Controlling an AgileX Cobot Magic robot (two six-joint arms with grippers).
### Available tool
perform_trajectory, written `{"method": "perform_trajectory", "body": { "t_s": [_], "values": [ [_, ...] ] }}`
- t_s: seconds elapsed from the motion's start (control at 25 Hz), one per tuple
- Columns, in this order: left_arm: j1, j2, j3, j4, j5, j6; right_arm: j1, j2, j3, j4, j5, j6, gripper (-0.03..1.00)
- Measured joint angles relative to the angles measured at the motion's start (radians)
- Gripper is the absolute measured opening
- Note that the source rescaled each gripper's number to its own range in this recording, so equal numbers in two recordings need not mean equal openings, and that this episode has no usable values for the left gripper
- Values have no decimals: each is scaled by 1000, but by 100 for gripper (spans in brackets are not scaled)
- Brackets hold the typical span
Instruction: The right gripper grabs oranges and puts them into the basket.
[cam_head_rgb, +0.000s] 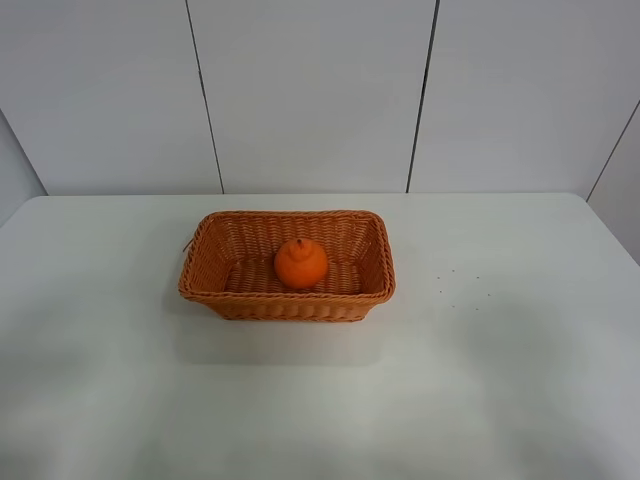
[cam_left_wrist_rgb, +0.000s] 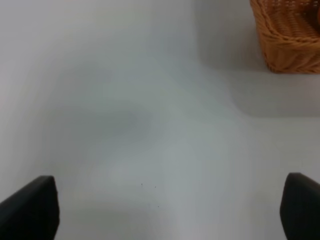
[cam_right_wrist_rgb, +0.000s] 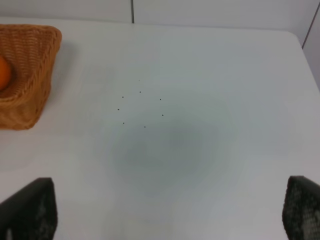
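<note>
A bright orange knobbed fruit (cam_head_rgb: 301, 264) is seen resting inside the rectangular woven wicker basket (cam_head_rgb: 287, 302) on the white counter (cam_head_rgb: 520, 380). The placing step is judged complete; nothing more appears needed. The black right tool (cam_right_wrist_rgb: 167, 207) and left tool (cam_left_wrist_rgb: 167, 207) are spread wide, empty, fingertips cropped.

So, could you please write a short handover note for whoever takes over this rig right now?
Right tool: open, empty, over bare table beside the basket.
Left tool: open, empty, over the table on the basket's other side.
Orange: inside the basket, resting on its floor near the middle.
Done: the orange is in the basket and released.
Left: no other orange is in view; nothing appears to remain.
</note>
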Motion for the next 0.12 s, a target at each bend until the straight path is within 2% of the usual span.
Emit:
{"method": "perform_trajectory", "body": {
  "t_s": [0.12],
  "values": [
    [0, 0, 0, 0, 0, 0, 0, 0, 0, 0, 0, 0, 100]
  ]
}}
